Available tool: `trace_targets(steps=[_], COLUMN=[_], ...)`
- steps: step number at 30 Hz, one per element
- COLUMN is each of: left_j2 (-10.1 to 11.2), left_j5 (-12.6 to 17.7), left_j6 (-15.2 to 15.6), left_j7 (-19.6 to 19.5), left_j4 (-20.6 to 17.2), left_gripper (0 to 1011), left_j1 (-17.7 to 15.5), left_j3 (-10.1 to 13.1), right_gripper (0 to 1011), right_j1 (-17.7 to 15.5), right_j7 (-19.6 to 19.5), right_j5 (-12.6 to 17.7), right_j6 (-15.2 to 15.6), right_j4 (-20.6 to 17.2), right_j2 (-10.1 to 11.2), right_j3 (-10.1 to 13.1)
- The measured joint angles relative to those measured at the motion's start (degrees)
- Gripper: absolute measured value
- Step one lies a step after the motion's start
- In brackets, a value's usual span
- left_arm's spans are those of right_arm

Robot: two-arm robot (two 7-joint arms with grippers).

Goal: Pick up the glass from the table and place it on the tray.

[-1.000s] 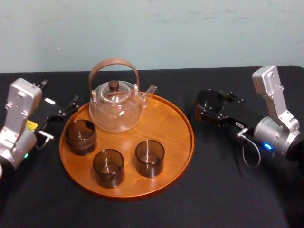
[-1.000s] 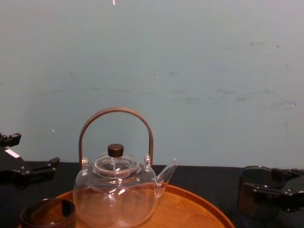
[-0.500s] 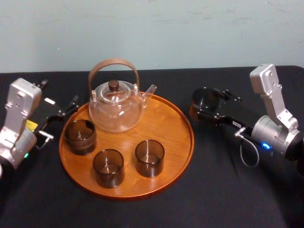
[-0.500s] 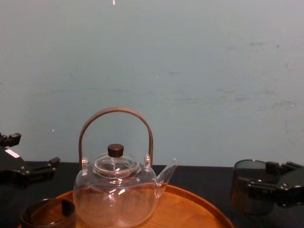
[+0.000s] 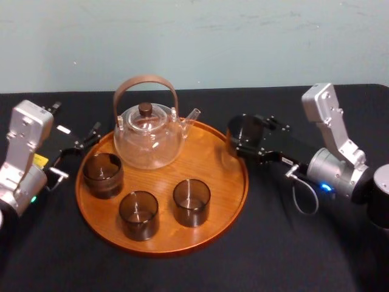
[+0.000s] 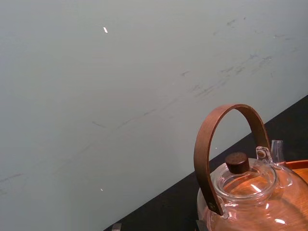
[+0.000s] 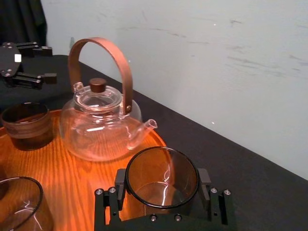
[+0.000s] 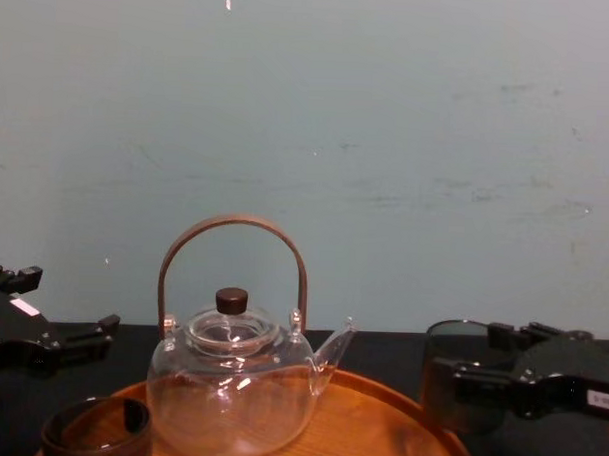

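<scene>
Our right tool clamps the glass by its sides so it hangs upright at the rim of the tray. Our left tool sits parked, fingers apart.

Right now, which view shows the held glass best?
The right wrist view: the glass sits close, whole rim visible between the right gripper's fingers. The head view shows it small by the tray's right rim; the chest view shows its side, partly behind a finger. The left gripper idles beside the tray.

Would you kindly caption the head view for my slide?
Right gripper holds a smoky glass at the wooden tray's rim, near the glass teapot; left gripper rests open.
</scene>
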Motion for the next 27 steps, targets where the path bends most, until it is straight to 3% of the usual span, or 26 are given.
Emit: trace_targets(steps=[27], left_j2=[0.0], left_j5=[0.0], left_j6=[0.0], left_j7=[0.0], left_j4=[0.0], left_gripper=[1001], left_j1=[0.0], left_j3=[0.0], right_gripper=[900], right_j1=[4.8], right_j7=[1.7], right_j5=[-1.0], right_j6=[-2.1], right_j4=[7.5], right_j2=[-4.1], right_j3=[-4.7])
